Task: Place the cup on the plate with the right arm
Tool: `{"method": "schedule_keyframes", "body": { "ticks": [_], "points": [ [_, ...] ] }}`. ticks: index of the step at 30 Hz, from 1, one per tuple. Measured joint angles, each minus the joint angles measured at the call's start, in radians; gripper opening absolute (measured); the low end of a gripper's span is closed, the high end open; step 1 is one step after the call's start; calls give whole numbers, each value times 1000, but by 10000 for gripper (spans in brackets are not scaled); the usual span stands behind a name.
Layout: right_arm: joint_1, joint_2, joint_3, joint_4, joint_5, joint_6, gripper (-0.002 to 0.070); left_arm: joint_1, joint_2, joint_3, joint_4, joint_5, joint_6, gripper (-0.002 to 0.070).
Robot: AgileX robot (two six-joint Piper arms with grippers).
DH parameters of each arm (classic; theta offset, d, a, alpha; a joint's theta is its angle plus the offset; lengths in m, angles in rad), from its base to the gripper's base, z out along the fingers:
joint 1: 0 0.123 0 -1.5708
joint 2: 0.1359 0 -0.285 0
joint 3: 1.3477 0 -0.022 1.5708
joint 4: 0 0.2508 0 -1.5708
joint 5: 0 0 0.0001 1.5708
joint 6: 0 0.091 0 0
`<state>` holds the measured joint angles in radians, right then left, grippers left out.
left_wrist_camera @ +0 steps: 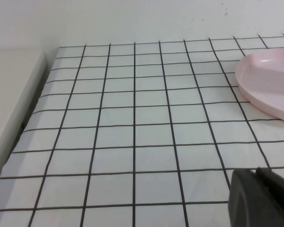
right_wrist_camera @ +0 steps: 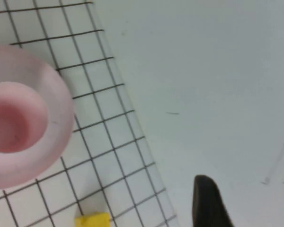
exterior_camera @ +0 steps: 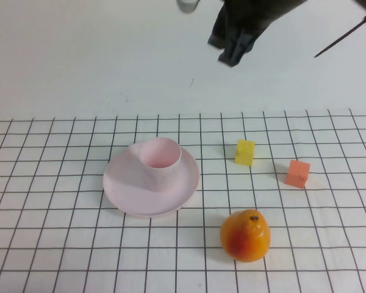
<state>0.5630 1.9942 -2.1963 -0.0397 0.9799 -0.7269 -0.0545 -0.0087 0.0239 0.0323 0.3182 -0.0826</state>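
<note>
On the plate point(exterior_camera: 125, 189) stands the cup point(exterior_camera: 159, 160); right gripper point(exterior_camera: 232, 46) released, left gripper point(left_wrist_camera: 260, 198) unclear.

A pale pink cup point(exterior_camera: 159, 157), deeper pink inside, on a pale pink plate point(exterior_camera: 125, 186), centre frame. White mat point(exterior_camera: 61, 244) with black grid lines. Yellow block point(exterior_camera: 244, 152) and orange-red block point(exterior_camera: 297, 173) at right. Orange fruit point(exterior_camera: 245, 235), reddish blush, lower right. Black right gripper point(exterior_camera: 230, 44) at top; dark left gripper point(left_wrist_camera: 260, 198).

Pale pink cup point(exterior_camera: 159, 160) upright and empty on my pale pink plate point(exterior_camera: 125, 189), toward its far right rim, plate flat on the grid mat
</note>
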Motion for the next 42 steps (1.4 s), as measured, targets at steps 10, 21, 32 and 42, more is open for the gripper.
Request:
{"method": "schedule_keyframes", "body": {
  "ticks": [10,21,32,42],
  "points": [
    [0,-247,0,-260,100,138,133,0,0,0,0,0,0,-3],
    [0,-475,116,-315,82,228,0,0,0,0,0,0,0,-3],
    [0,-874,630,-429,-252,373,-1,0,0,0,0,0,0,-3],
    [0,-1244,1066,-522,-479,567,-1,0,0,0,0,0,0,-3]
  ]
}}
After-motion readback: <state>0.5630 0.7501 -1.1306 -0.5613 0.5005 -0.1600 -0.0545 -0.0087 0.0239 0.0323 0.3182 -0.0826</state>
